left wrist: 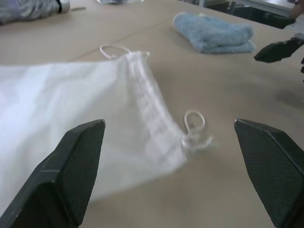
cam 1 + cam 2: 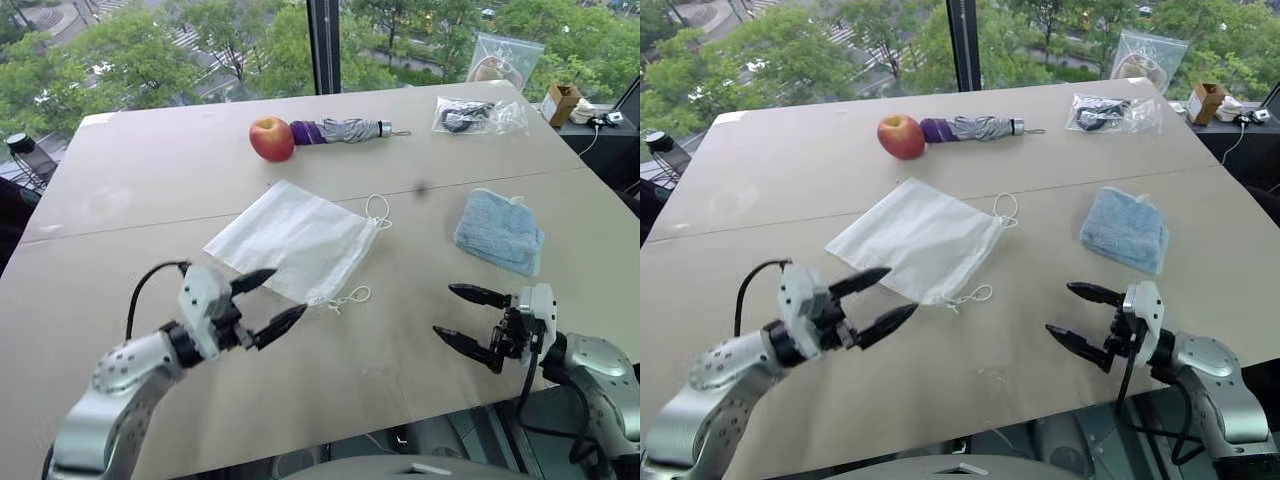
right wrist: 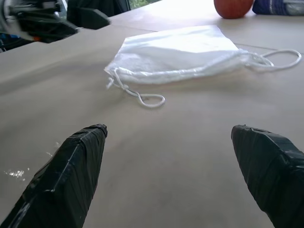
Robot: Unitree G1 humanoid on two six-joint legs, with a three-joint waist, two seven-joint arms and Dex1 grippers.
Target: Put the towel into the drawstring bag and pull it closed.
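Left eye view: drawstring bag [image 2: 295, 240] lies flat near the middle of the table [image 2: 150, 190], cord loops [image 2: 352, 297] at its right edge. Towel [image 2: 499, 232] rests folded to the bag's right, well apart from it. Left gripper [image 2: 268, 302] hovers at the bag's near corner, fingers spread, holding nothing. Right gripper [image 2: 465, 318] hovers before the towel, fingers likewise spread and empty.

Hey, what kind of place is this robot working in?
Probably an upper-floor office or lab room. A large beige table stands against a tall window that looks down on treetops and a street, and a cardboard box with cables sits on a side surface nearby.
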